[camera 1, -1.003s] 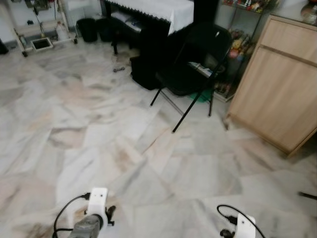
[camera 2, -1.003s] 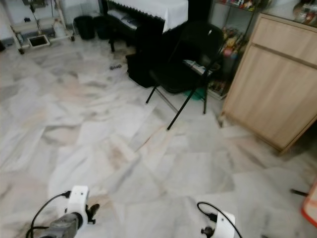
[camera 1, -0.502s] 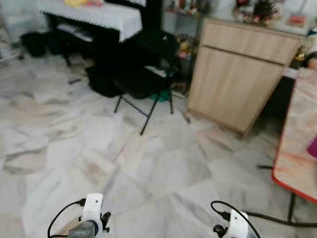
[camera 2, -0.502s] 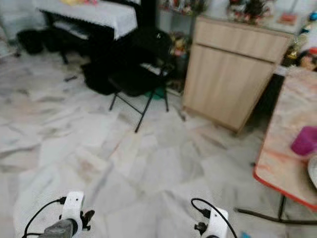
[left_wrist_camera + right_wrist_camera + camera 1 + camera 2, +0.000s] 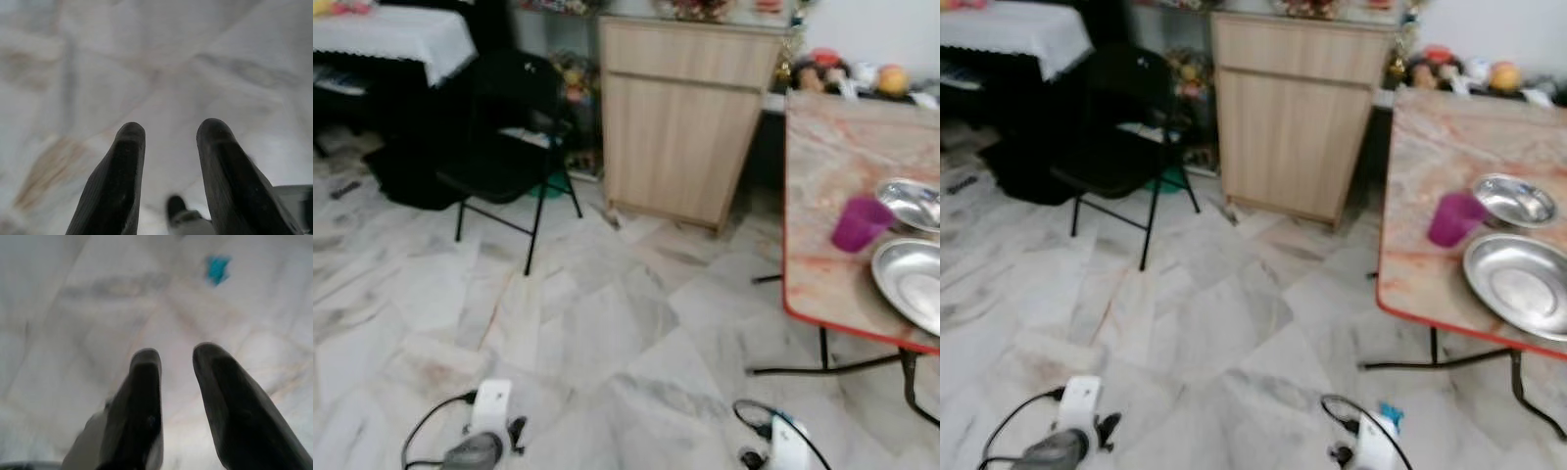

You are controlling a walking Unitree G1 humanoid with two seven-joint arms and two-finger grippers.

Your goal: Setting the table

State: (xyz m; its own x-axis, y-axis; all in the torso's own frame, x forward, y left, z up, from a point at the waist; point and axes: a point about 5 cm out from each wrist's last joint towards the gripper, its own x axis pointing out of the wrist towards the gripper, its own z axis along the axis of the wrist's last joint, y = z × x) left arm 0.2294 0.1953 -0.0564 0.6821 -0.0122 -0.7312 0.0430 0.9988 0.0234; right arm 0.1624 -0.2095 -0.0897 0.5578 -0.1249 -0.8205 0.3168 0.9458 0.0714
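Both arms hang low over the marble floor (image 5: 607,343), and neither is at work. The left gripper (image 5: 166,139) points down at the floor with its two black fingers parted by a moderate gap and nothing between them. The right gripper (image 5: 177,363) is likewise part open and empty, with a small blue scrap (image 5: 216,268) on the floor ahead of it. The table (image 5: 1430,196), marble-patterned with a red edge, stands well ahead of the right gripper and to its outer side, well above the level of both. On it sit a purple cup (image 5: 1453,217), a large steel plate (image 5: 1520,284) nearer the robot, and a smaller steel bowl (image 5: 1516,199) just beyond the cup. The table setting has not begun; the approach appears to be the current step. Risk 1: the thin black table legs (image 5: 1435,357) run along the floor ahead of the right gripper, so a close pass could catch the hanging arm or a foot. Risk 2: the steel plate lies near the red edge, so a raised arm could push it off. Risk 3: the light cup could tip if a finger strikes its rim. The folding chair (image 5: 504,147) and the wooden cabinet (image 5: 685,117) stand well ahead of the left gripper, clear of the path to the table.
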